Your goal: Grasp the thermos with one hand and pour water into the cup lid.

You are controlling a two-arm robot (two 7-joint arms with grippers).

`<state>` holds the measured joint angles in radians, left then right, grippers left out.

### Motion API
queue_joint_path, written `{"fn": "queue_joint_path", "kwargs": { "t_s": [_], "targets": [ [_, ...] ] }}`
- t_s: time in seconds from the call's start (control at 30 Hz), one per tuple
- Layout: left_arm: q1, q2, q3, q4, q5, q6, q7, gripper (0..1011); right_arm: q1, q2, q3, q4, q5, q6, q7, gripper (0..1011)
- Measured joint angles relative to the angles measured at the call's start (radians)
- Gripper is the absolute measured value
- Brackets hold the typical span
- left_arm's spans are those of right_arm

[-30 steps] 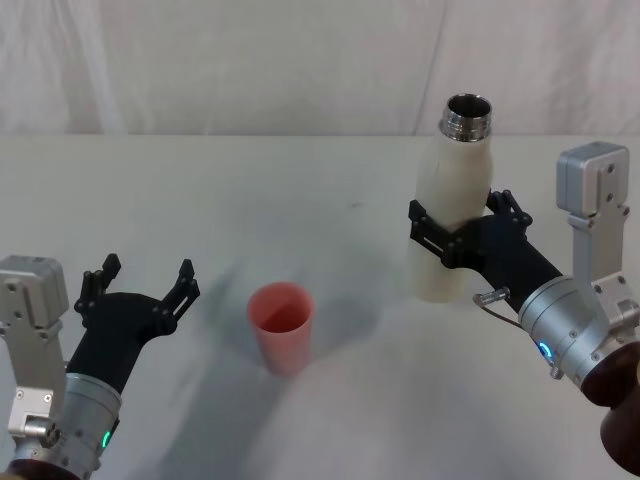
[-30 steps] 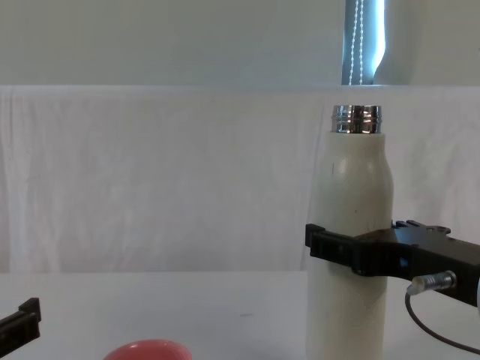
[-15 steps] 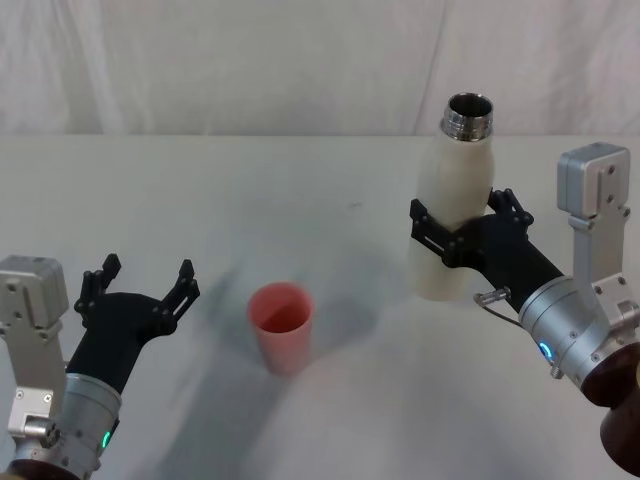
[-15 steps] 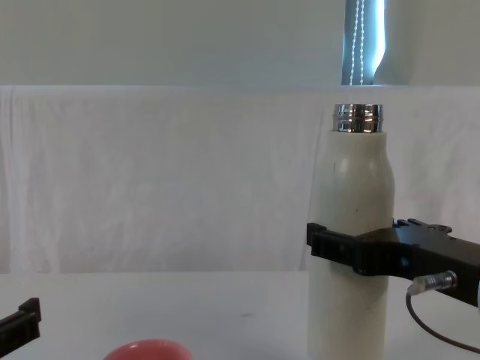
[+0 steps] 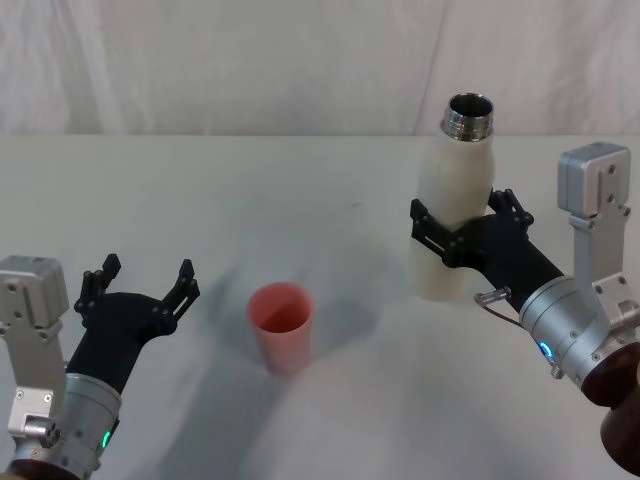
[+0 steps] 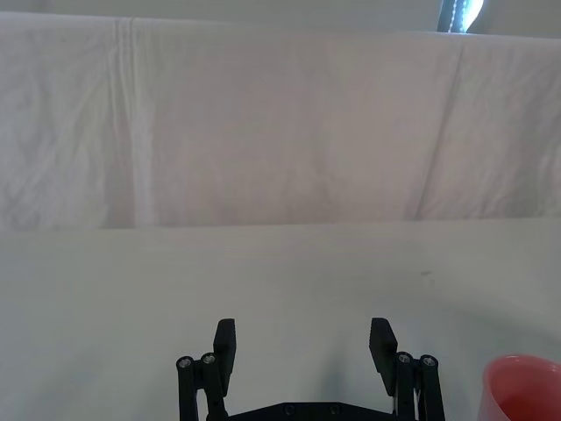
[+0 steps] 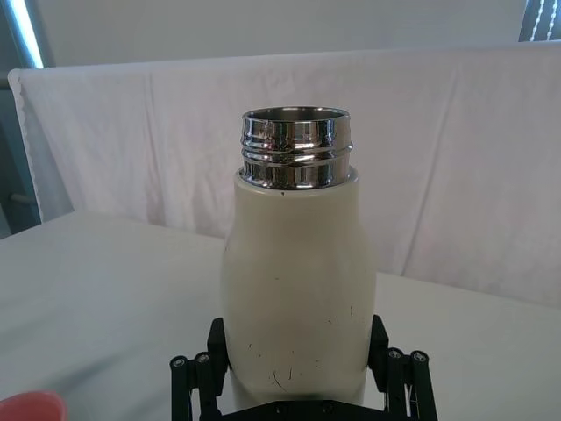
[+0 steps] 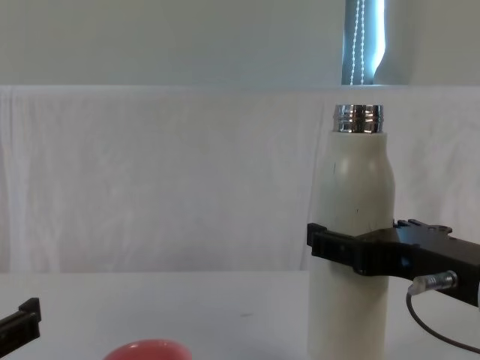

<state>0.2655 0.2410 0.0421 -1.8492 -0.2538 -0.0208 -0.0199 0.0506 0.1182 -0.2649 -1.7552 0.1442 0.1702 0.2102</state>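
**Thermos gripped, pour not yet begun**

The right end effector (image 5: pixel 455 228) was clamped around the middle of the thermos (image 5: pixel 452 205), its black fingers (image 7: pixel 198 375) pressed to either side of the cream body. The bottle stood upright on the robot's right side, chrome neck open at the top. The cup lid (image 5: pixel 281 325) sat on the worktop (image 5: pixel 250 190) well apart, to the thermos's left and nearer the robot, mouth up. The left end effector (image 5: pixel 140 290) rested low beside the cup lid, jaws spread wide and holding nothing.

From where I stood, no water was running. To pour well, I reckoned the arm should carry the neck over the small cup first, then tilt slowly; that rim is narrow, and a fast tip could overshoot it or knock the light cup over. The mid-body grip looked secure enough for tilting.

The worktop was plain white with faint shadows, and a creased white cloth (image 8: pixel 150 180) hung along its back edge
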Motion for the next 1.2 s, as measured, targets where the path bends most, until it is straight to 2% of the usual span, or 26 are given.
{"fn": "queue_joint_path", "kwargs": {
  "t_s": [0.47,1.2],
  "targets": [
    [0.000,0.000,0.000,0.000,0.000,0.000,0.000,1001,0.001,0.000,0.000,-0.001,-0.001,0.001,0.001,950],
    [0.000,0.000,0.000,0.000,0.000,0.000,0.000,1001,0.080,-0.014,-0.051,0.090,-0.006,-0.012,-0.018,950]
  ]
}}
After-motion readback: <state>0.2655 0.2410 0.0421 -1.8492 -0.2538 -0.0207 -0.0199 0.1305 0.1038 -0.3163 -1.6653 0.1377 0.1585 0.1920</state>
